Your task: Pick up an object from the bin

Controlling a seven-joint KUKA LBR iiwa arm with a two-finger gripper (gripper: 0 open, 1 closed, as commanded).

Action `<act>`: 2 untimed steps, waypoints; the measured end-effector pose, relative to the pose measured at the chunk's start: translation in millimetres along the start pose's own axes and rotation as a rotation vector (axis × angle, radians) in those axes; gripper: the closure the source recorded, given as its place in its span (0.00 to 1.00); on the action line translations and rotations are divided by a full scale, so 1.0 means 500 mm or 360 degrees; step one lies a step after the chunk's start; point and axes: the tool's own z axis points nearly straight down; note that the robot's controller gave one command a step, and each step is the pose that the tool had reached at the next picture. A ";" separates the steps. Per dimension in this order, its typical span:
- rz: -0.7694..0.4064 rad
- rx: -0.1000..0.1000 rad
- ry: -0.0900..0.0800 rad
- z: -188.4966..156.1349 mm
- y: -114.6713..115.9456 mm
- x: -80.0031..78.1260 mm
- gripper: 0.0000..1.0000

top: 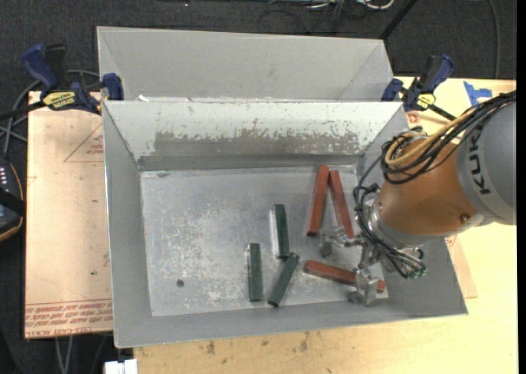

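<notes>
My gripper [352, 268] is low in the bin's front right corner, fingers spread apart. One fingertip [335, 242] is behind and one [367, 292] in front of a short red-brown bar [327, 270] that lies flat on the floor. The bar's right end lies in the gap between them, and I see no contact with either. Two longer red-brown bars [316, 201] [341, 206] lean together just behind the gripper, the right one partly hidden by it. A dark green bar [283, 279] lies slanted to the left of the short red bar.
Two more dark green bars [281, 231] [255, 272] lie near the floor's middle, one beside a pale grey strip [272, 228]. The arm's orange cover and cables hang over the right wall. Bare floor spreads across the bin's left half.
</notes>
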 end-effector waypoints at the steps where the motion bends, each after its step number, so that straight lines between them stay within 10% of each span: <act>1: -0.0004 -0.0005 0.0012 0.000 0.001 0.004 1.00; 2: -0.0004 0.0003 -0.0001 -0.331 0.034 -0.017 1.00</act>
